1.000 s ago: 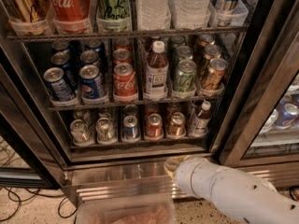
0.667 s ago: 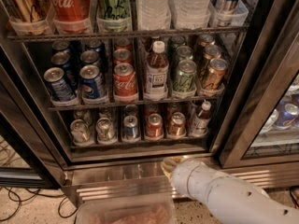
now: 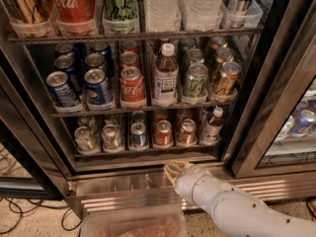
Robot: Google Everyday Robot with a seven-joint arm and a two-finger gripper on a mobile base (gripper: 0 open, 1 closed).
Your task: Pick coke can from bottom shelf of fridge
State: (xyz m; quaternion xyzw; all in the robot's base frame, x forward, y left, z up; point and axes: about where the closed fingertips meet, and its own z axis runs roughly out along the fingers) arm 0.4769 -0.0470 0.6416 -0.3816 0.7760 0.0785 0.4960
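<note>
The fridge (image 3: 148, 179) stands open, with dark wire racks inside. On the bottom shelf (image 3: 148, 151) a small red coke can (image 3: 163, 132) stands in the front row, between a blue-and-silver can (image 3: 138, 134) and a copper-orange can (image 3: 186, 131). My gripper (image 3: 173, 171) is at the end of the white arm that comes in from the lower right. It is in front of the steel sill, just below the shelf and slightly right of the coke can, apart from it and holding nothing.
Two silver cans (image 3: 98, 137) stand at the shelf's left, a small bottle (image 3: 212, 125) at its right. The rack above holds Pepsi cans (image 3: 98, 88), a Coke can (image 3: 132, 85) and a bottle (image 3: 165, 75). A clear bin (image 3: 133, 225) sits below. The glass door frame (image 3: 269, 107) is on the right.
The arm and gripper have moved left and a little up, closer to the bottom shelf. The cans have not moved.
</note>
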